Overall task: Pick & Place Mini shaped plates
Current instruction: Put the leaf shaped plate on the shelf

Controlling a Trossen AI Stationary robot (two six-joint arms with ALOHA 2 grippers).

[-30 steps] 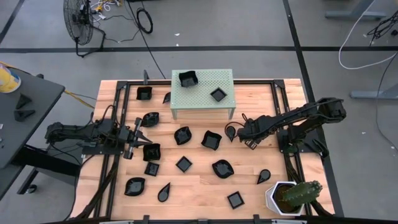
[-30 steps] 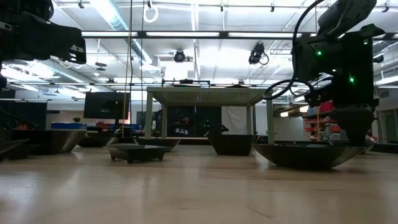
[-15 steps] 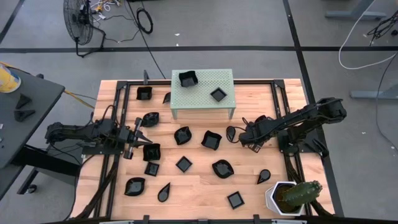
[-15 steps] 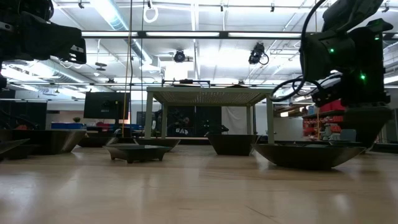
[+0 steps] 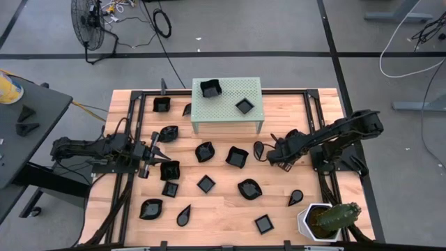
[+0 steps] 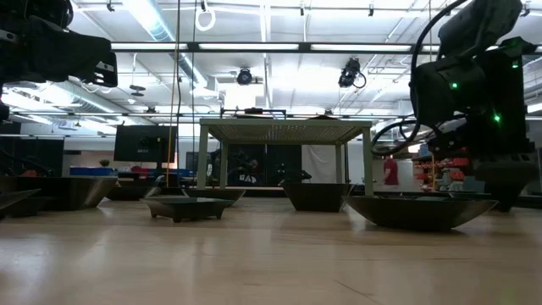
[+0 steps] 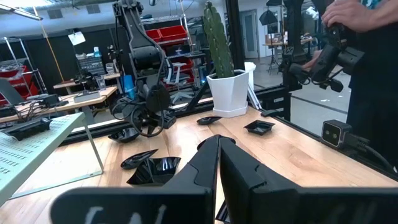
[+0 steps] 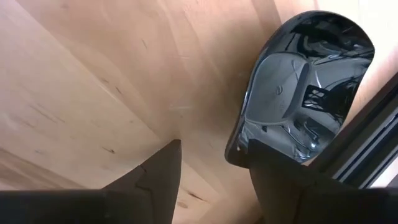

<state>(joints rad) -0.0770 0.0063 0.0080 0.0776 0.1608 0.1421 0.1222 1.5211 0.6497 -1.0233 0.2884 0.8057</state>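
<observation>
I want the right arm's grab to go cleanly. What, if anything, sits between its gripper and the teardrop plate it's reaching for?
Nothing visible. The right gripper is open, with one finger already at the rim of the teardrop plate and only bare table beside it.

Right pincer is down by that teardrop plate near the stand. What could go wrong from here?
1. The right pincer stands open at the narrow end of the teardrop plate, one finger at its rim, the other on bare wood. Closing may push the glossy plate away instead of gripping it.
2. A black frame rail runs close beside the plate; the plate could slide against it or the pincer could knock it.
3. The green stand is near, so a lift toward it might clip its edge.
</observation>
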